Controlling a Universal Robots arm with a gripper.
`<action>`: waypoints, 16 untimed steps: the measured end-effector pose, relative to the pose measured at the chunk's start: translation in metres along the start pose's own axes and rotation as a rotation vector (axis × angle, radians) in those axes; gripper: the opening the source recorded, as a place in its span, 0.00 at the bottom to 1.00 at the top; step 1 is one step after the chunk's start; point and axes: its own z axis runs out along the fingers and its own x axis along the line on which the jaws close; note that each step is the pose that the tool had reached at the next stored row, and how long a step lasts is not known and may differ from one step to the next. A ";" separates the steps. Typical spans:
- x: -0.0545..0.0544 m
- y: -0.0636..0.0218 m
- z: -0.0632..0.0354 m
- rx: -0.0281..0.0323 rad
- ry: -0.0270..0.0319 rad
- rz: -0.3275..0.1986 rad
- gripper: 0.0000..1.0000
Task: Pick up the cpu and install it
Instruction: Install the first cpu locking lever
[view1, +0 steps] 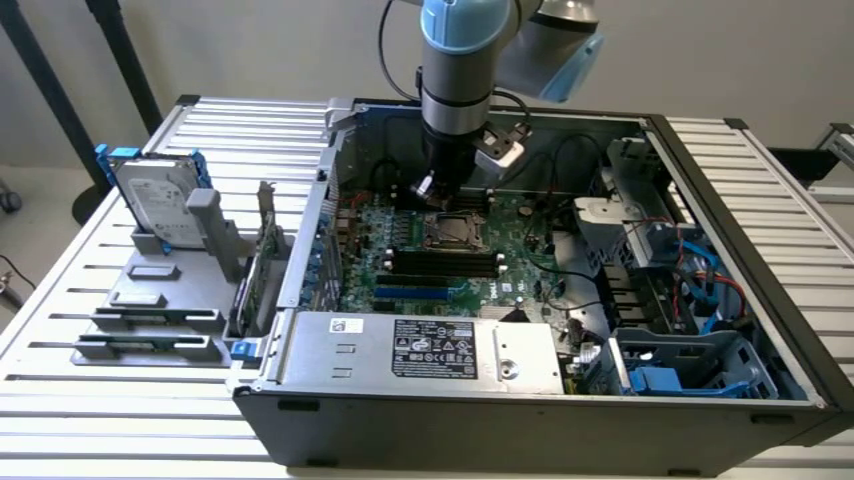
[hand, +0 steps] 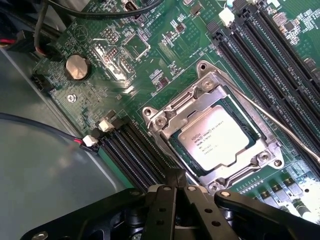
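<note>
Arm (view1: 470, 40) cut off by the exterior view's top edge. Fine print on the cpu (hand: 218, 138) too small to read. Gripper (hand: 176, 200) linkage chopped by the wrist view's edge, tips in sight. Hard drive (view1: 158, 205) label unreadable, lower part masked by its grey stand (view1: 214, 230).

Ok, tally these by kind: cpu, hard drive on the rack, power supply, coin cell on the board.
cpu: 1
hard drive: 1
power supply: 1
coin cell: 1
Total: 4
</note>
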 end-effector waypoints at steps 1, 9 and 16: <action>0.000 0.0001 0.0000 0.0001 -0.0001 0.000 0.11; 0.001 -0.0001 -0.0030 0.0000 -0.0001 0.000 0.11; 0.001 -0.0016 -0.0083 0.0000 0.0001 0.000 0.11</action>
